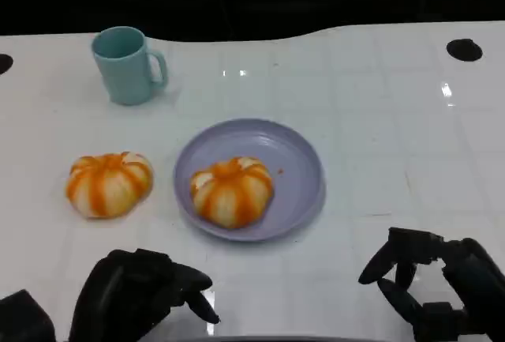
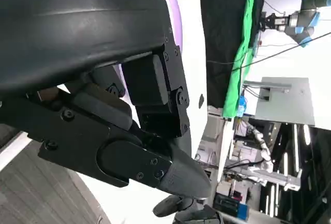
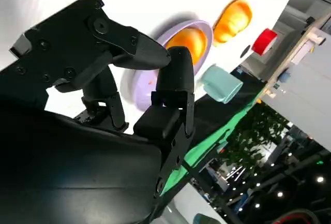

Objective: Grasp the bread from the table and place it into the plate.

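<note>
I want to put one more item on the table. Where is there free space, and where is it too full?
Bare table lies right of the plate, up to the far edge. A narrower strip lies between the plate and the right hand. It is crowded on the left: the mug, the bread on the table and the bread on the plate sit close together.

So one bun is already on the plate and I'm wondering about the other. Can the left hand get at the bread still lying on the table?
Probably yes. The left hand sits at the near edge, holding nothing, and the bread on the table lies just beyond it with only bare tabletop between. The plate and mug stand off to the side and behind.
</note>
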Robot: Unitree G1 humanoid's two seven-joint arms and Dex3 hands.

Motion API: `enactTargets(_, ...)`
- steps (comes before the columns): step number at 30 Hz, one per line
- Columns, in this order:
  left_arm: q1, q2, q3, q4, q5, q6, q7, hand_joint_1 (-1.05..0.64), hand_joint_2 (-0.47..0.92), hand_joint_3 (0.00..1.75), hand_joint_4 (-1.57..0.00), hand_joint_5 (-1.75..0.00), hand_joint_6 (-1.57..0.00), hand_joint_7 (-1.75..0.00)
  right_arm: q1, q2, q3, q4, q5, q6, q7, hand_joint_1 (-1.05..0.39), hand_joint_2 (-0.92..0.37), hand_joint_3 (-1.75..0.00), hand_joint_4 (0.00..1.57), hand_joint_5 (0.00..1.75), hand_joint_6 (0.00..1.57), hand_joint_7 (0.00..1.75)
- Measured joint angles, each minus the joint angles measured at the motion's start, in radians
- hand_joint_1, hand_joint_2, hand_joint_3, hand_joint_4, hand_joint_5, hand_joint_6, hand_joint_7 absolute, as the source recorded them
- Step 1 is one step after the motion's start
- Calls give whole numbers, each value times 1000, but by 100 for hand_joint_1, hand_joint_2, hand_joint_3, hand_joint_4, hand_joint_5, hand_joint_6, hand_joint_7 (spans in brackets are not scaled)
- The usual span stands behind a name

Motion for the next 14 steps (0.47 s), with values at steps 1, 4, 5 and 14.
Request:
enactTargets(1,0,0,3,4,-1,0,-3,-95,89,0,-121,-96,-155,0,-5,2,0,6,0,-5,-1,-29,-55,-99,77,175,77,128)
enactTargets(4,-3,1,13,12,-4,0,-11,-95,89,0,-121,-96,-155,0,-19,6,-1,31,-2,-28,-5,-30,-54,-100,76,175,77,129)
enactTargets(5,-4,1,15,16,-4,-1,-12,-95,89,0,-121,-96,-155,0,-21,8,-1,38,-2,-34,-5,-30,-53,-100,76,175,77,129)
enactTargets(14,-9,1,17,28,1,-12,-12,-97,90,0,-121,-98,-157,-1,-26,20,3,63,-1,-55,0,-29,-50,-104,75,174,75,131)
